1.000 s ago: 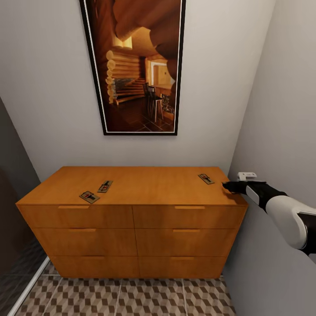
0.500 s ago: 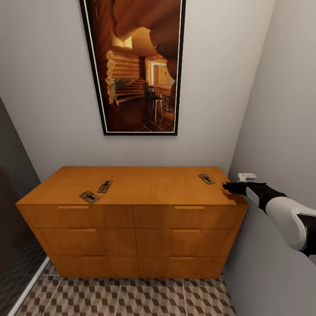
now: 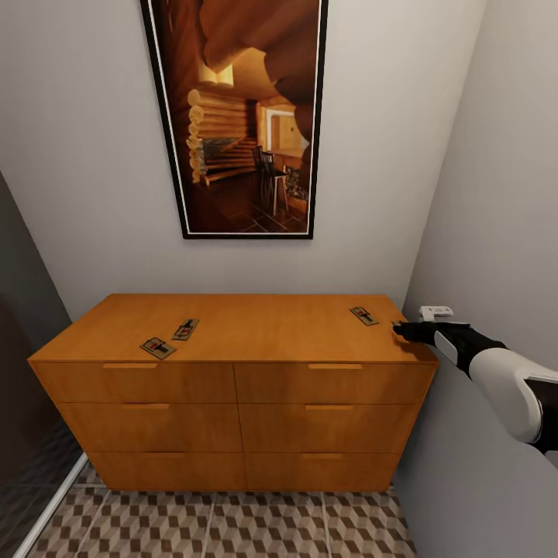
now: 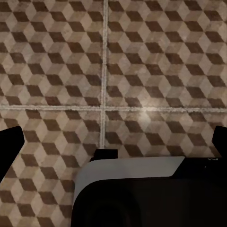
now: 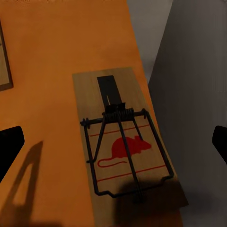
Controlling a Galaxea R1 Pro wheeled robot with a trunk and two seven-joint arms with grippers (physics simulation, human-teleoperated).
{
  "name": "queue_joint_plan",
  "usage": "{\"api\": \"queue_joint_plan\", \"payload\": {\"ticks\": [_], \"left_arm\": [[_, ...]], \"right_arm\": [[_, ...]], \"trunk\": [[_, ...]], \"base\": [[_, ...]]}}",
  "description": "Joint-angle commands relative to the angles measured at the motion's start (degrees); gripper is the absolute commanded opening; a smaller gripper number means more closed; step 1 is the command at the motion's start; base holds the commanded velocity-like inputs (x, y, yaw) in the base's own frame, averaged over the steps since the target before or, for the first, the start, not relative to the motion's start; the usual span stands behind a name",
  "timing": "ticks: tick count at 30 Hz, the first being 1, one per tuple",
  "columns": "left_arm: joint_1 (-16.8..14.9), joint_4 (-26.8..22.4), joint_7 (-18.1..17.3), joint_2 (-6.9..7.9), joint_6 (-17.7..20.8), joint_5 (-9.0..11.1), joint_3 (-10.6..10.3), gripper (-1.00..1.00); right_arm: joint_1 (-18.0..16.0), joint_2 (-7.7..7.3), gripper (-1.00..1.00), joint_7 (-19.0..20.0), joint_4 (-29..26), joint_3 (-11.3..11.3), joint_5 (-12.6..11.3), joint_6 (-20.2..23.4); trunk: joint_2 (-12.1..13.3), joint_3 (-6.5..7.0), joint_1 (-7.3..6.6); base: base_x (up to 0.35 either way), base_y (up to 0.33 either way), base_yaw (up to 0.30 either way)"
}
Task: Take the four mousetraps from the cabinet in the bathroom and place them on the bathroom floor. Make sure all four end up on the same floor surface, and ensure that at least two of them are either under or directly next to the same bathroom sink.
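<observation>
Three mousetraps show on the orange-brown cabinet (image 3: 256, 329) top in the head view: two near its left front, one mousetrap (image 3: 157, 347) beside another mousetrap (image 3: 185, 329), and a third mousetrap (image 3: 363, 315) at the right. My right gripper (image 3: 400, 330) hovers over the cabinet's right front corner. In the right wrist view a mousetrap (image 5: 124, 142) with a red mouse print lies flat between the wide-apart fingers of this open gripper (image 5: 113, 142). My left gripper (image 4: 113, 142) hangs open over the cube-patterned bathroom floor (image 4: 156, 56), holding nothing. The sink is out of view.
A large framed painting (image 3: 240, 116) hangs above the cabinet. A grey wall (image 3: 496, 194) runs close along the cabinet's right end, beside my right arm. A dark surface (image 3: 19, 372) borders the left. Patterned floor (image 3: 232, 527) lies in front of the drawers.
</observation>
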Motion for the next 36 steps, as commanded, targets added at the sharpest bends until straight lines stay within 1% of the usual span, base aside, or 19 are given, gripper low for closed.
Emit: {"api": "queue_joint_plan", "payload": {"ticks": [1,10,19,30,36], "left_arm": [[0.03,-0.09,0.29,0.00,-0.06,-0.26,0.05,1.00],[0.03,-0.09,0.29,-0.02,-0.06,-0.26,0.06,1.00],[0.03,-0.09,0.29,-0.02,-0.06,-0.26,0.03,1.00],[0.03,-0.07,0.29,-0.32,-0.06,-0.26,0.00,1.00],[0.03,0.69,0.29,-0.36,-0.06,-0.26,0.05,1.00]], "right_arm": [[0.01,0.00,1.00,0.26,-0.12,-0.49,0.60,0.33],[0.12,-0.02,1.00,0.26,0.37,-0.49,0.60,0.20],[0.92,-0.05,1.00,0.21,0.48,-0.49,0.60,-0.62],[1.11,-0.06,1.00,0.12,0.49,-0.49,0.60,-0.82],[1.16,-0.06,1.00,0.12,0.49,-0.49,0.60,-0.83]], "trunk": [[-0.03,-0.04,0.00],[-0.03,-0.04,0.00],[-0.03,-0.04,0.00],[-0.03,-0.04,0.00],[-0.03,-0.04,0.00]], "base": [[0.000,0.000,0.000],[0.000,0.000,0.000],[0.000,0.000,0.000],[0.000,0.000,0.000],[0.000,0.000,0.000]]}}
